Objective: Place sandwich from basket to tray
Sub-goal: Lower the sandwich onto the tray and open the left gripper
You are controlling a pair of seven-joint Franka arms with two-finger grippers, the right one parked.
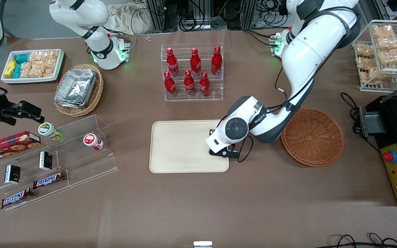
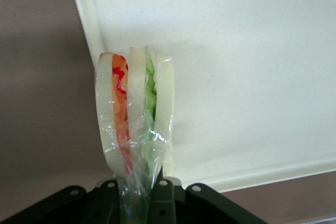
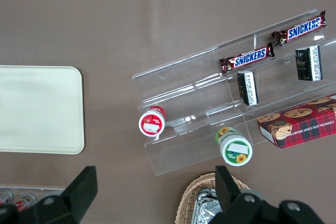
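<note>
In the left wrist view my left gripper (image 2: 139,183) is shut on the sandwich (image 2: 134,103), a plastic-wrapped wedge of white bread with orange-red and green layers. The sandwich hangs over a rounded corner of the cream-beige tray (image 2: 252,51). In the front view the gripper (image 1: 221,151) is over the tray's (image 1: 181,144) edge nearest the working arm's end, and the arm's wrist hides the sandwich. The reddish-brown wicker basket (image 1: 312,136) lies beside the tray toward the working arm's end, with nothing showing in it. The tray also shows in the right wrist view (image 3: 37,108).
A clear rack of red bottles (image 1: 191,72) stands farther from the front camera than the tray. Clear stepped shelves with snacks (image 1: 53,155) lie toward the parked arm's end. A tan basket with foil trays (image 1: 78,89), a white snack box (image 1: 33,65) and a wire rack (image 1: 384,51) stand farther back.
</note>
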